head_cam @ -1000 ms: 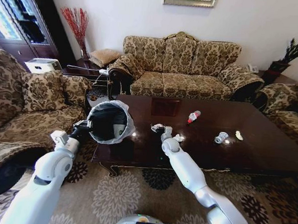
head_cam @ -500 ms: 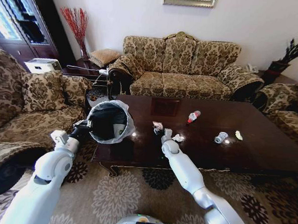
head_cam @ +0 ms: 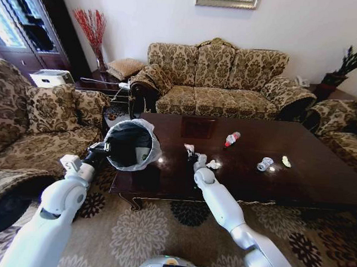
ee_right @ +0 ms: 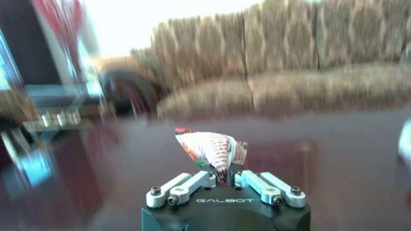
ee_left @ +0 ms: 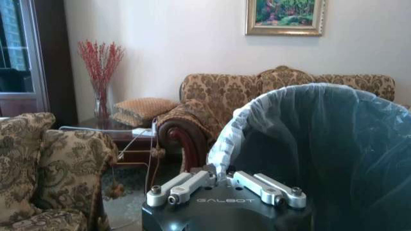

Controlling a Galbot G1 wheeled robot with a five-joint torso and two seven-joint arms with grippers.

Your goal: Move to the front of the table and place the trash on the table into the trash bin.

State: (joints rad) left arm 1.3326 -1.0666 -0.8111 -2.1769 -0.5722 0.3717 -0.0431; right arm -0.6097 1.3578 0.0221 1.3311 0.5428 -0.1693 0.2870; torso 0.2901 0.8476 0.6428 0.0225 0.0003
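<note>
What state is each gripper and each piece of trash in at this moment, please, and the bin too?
left gripper: shut on the trash bin rim, holding it beside the table's left end.
trash bin: tilted, mouth open toward the robot, bag-lined.
right gripper: shut on wrapper, above the table.
wrapper: crumpled, pinched, lifted.
red-capped bottle: lying on its side.
crushed bottle: lying flattened.
white scrap: lying on the table.

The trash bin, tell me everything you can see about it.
The trash bin is small, round and black, lined with a whitish see-through bag ruffled over its rim. The left gripper is shut on its rim, holding it tilted with the mouth toward the robot, at the table's left end.
</note>
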